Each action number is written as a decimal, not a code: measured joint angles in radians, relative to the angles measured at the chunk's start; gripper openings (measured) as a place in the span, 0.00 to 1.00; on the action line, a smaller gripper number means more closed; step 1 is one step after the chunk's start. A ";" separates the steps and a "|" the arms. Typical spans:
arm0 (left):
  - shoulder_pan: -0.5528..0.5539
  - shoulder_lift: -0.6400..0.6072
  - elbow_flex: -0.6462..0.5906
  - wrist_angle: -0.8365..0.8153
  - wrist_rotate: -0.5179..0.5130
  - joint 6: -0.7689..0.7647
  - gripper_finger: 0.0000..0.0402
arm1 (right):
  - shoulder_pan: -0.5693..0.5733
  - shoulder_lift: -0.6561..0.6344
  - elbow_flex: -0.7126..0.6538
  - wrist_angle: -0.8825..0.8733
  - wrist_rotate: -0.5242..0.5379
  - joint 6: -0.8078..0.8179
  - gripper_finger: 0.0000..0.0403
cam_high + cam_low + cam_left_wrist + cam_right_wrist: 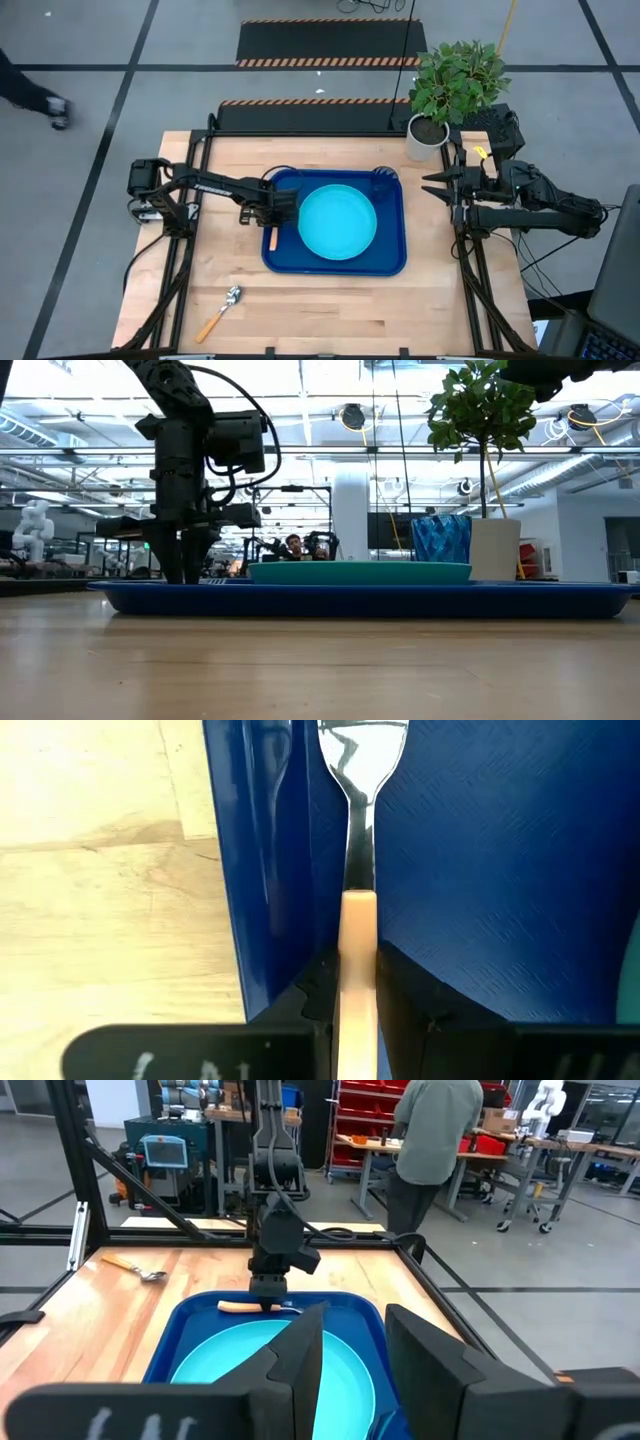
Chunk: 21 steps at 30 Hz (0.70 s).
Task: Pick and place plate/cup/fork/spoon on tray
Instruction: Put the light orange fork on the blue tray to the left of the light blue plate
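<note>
The right gripper (352, 1348) shows its two dark fingers (298, 1355) apart, with a gap between them, to the right of the tray (180, 1332). The turquoise plate (240, 1372) lies inside the tray. At the left rim of the tray the left gripper (267, 1288) points down onto the fork (250, 1306), whose orange handle lies across the rim. The spoon (133, 1268) lies on the wooden table (110, 1320), apart from the tray. Behind the table a person (430, 1140) in a grey-green top stands at a workbench (520, 1145).
</note>
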 joint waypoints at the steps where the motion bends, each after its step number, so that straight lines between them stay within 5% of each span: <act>1: 0.000 0.000 0.000 0.000 0.000 0.000 0.12 | 0.000 0.000 0.000 -0.002 0.000 0.000 0.26; 8: 0.000 0.000 0.000 0.007 0.027 0.001 0.22 | 0.000 0.000 0.000 -0.006 0.000 0.000 0.26; 21: -0.010 -0.002 0.002 0.006 0.039 -0.007 0.23 | 0.000 0.000 0.000 -0.014 0.000 0.000 0.26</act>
